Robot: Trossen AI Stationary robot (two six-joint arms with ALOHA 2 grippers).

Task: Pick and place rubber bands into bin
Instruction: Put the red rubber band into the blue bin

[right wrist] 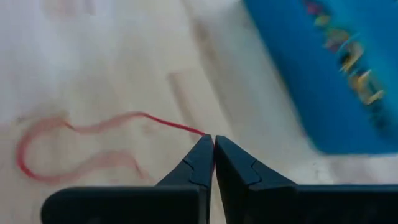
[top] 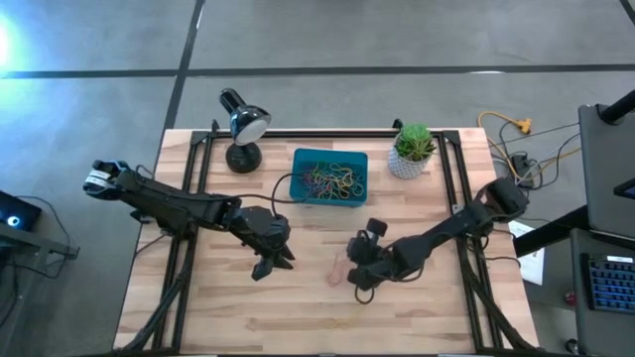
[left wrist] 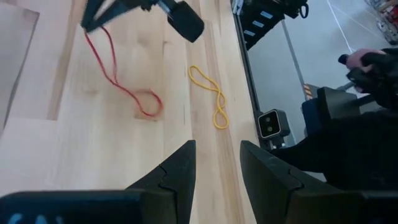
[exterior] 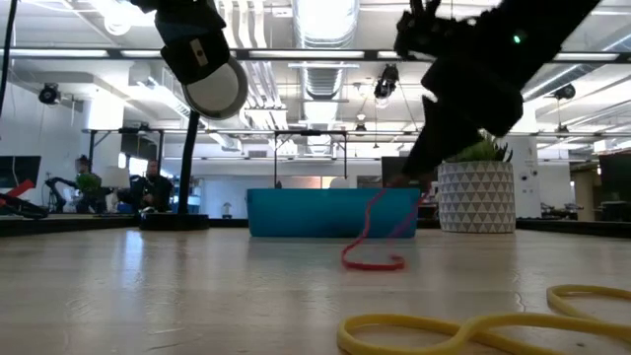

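Note:
A red rubber band (right wrist: 74,143) runs from the wood table up into my right gripper (right wrist: 213,140), which is shut on it near the table's middle (top: 349,268). A yellow rubber band (left wrist: 211,96) lies flat on the table close by, toward the near edge (exterior: 473,325). The teal bin (top: 330,177) stands at the far middle and holds several coloured bands. My left gripper (left wrist: 217,149) hovers open above the table, left of the red band (top: 270,266), with nothing between its fingers. My right gripper pinches one end of the red band (right wrist: 198,131) between its two fingertips. The fingers slant down at it from the table's right side. The held end is raised off the table (exterior: 409,212), while the band's other end loop (exterior: 373,262) still lies on the wood.
A black desk lamp (top: 243,124) stands at the far left of the bin and a white plant pot (top: 412,157) at its right. Black frame rails run along the table's left and right sides. People sit in the room beyond the table.

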